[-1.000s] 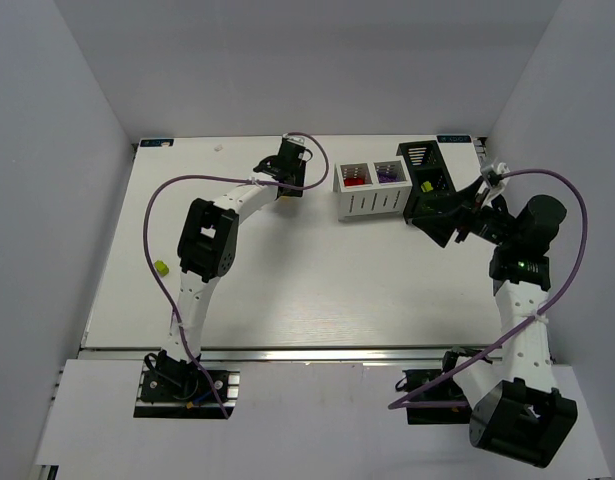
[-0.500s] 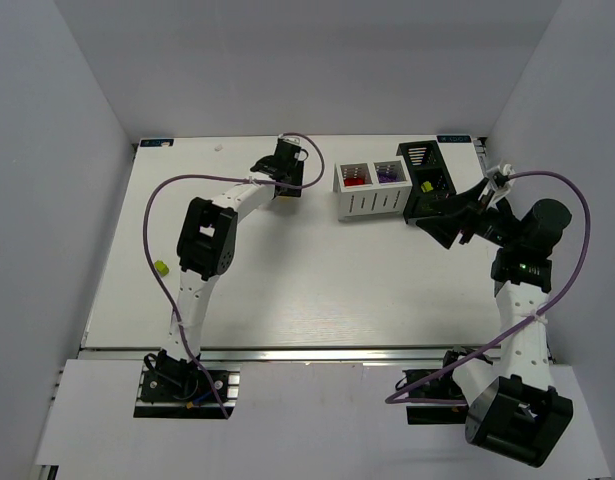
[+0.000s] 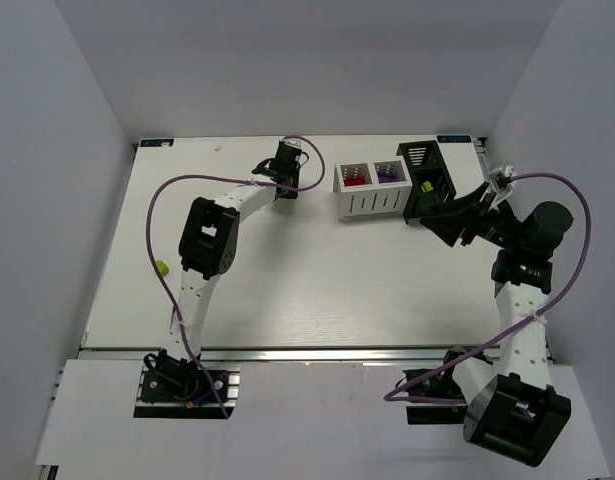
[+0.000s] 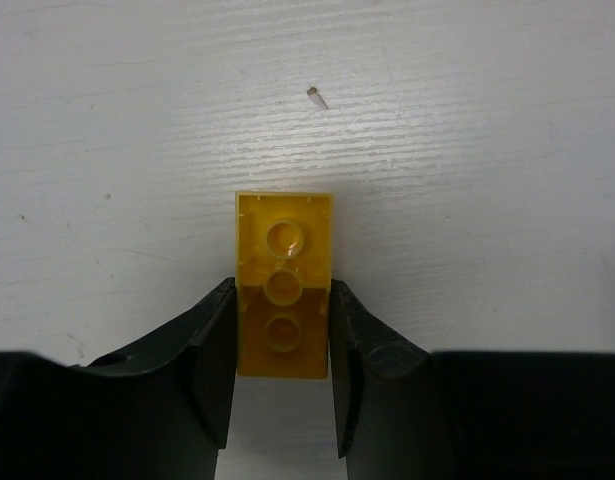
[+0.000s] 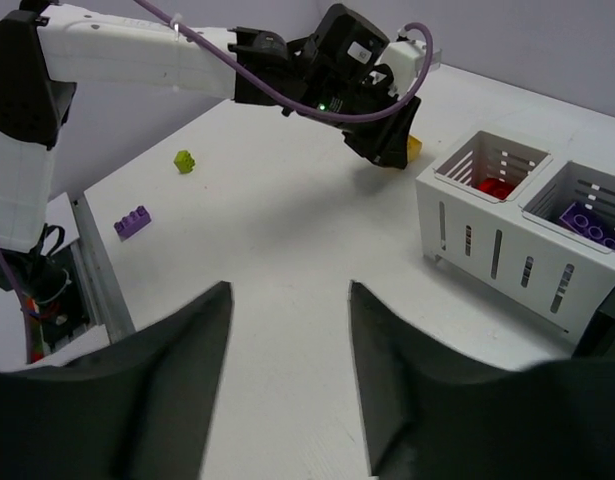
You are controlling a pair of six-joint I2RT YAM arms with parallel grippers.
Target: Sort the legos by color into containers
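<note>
grip: left gripper [image 4: 283, 300] pinches yellow brick [image 4: 284, 250] by its near half | right gripper [image 5: 289, 295] spread wide, empty | risk: the partial hold could let the brick pivot out on lift

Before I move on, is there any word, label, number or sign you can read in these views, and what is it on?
No text can be read in any view.
Too small to read: the far-left blue tag on the table edge.
Too small to read: the far-right blue tag on the same edge.
No lettering shows on the yellow lego brick, the white box or the black bin.
</note>
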